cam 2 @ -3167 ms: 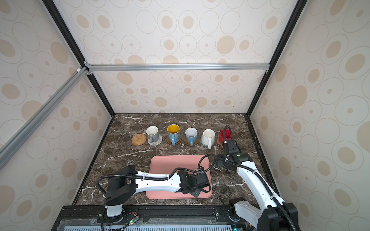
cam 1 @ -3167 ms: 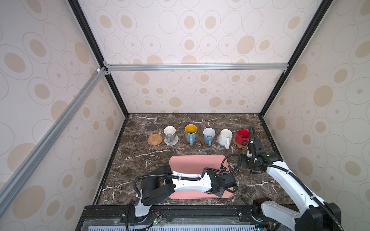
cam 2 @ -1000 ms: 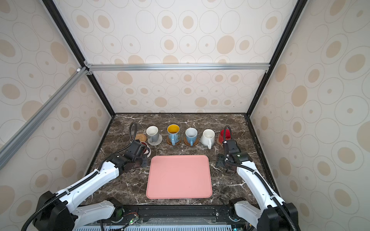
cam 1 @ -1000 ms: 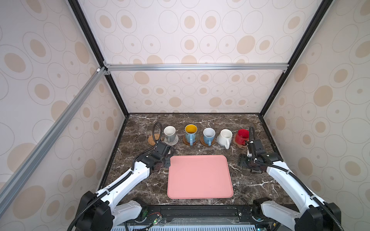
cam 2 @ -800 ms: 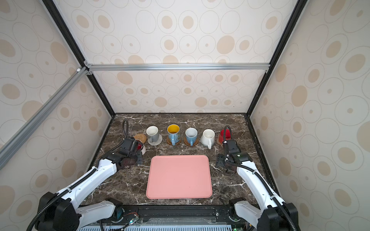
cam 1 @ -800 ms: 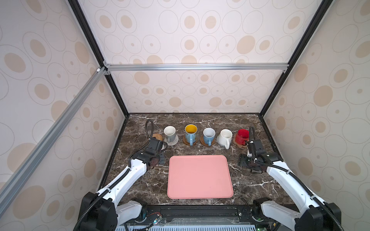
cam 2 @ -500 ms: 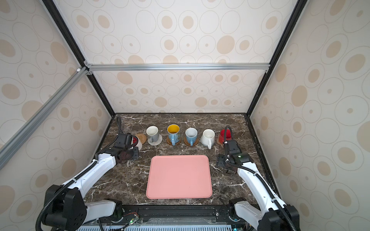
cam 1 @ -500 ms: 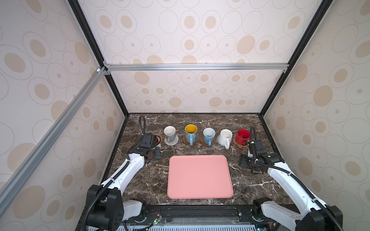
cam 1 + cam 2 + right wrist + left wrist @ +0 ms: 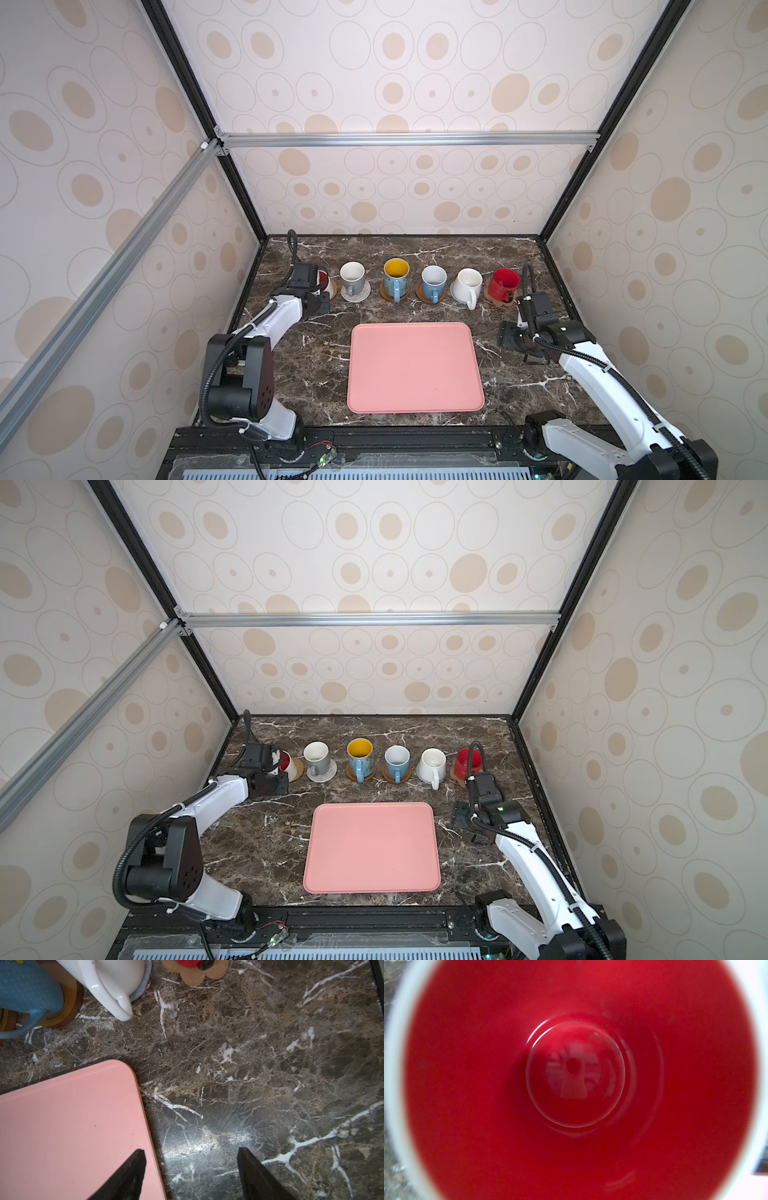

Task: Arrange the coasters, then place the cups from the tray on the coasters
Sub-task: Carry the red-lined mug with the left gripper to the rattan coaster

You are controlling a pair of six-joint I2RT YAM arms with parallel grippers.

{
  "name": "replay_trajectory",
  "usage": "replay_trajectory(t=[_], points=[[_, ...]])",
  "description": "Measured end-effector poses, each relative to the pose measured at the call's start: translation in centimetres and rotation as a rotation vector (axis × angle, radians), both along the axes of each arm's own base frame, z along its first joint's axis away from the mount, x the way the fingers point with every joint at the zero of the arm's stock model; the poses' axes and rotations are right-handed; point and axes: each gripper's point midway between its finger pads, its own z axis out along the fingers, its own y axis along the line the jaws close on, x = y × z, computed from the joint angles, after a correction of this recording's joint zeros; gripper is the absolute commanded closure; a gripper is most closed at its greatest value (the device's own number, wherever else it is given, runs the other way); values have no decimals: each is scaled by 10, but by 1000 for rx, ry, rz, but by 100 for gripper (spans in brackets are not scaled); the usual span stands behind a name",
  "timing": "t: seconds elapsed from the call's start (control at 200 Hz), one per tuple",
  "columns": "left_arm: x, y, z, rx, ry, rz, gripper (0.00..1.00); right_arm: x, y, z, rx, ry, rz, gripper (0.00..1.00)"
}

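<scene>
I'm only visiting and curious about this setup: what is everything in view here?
Handled mugs: six; grey mug, blue patterned mug with yellow inside, light blue mug, plain white mug, red mug, white mug with red inside; one row at the far side.
Flat coasters: six; cream woven coaster, two brown ridged discs, grey-blue woven coaster, brown paw-shaped coaster, tan rattan coaster; one beneath each mug.
Flat rectangular tray: one; pink; mid-table, empty.
Marble-patterned table: one; dark brown; below everything.
Left hand: one; black; shut on the mug with red inside.
Right hand: one; black; open, over the table beside the tray.
</scene>
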Motion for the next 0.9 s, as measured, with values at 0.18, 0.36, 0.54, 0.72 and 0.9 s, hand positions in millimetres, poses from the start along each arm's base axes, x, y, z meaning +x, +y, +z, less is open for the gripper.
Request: replay_trajectory(t=[0.18, 0.36, 0.54, 0.72, 0.9], points=[[26, 7, -4, 8, -6, -8, 87, -2, 0, 0, -1, 4, 1, 27], [37, 14, -10, 21, 6, -14, 87, -4, -1, 2, -1, 0, 1, 26], [43, 17, -20, 32, 23, -24, 88, -5, -1, 3, -1, -2, 1, 26], [47, 19, -28, 37, 38, -30, 88, -6, -1, 4, -2, -4, 1, 26], [47, 19, -31, 38, 43, -32, 88, -7, -2, 3, -2, 1, 1, 26]])
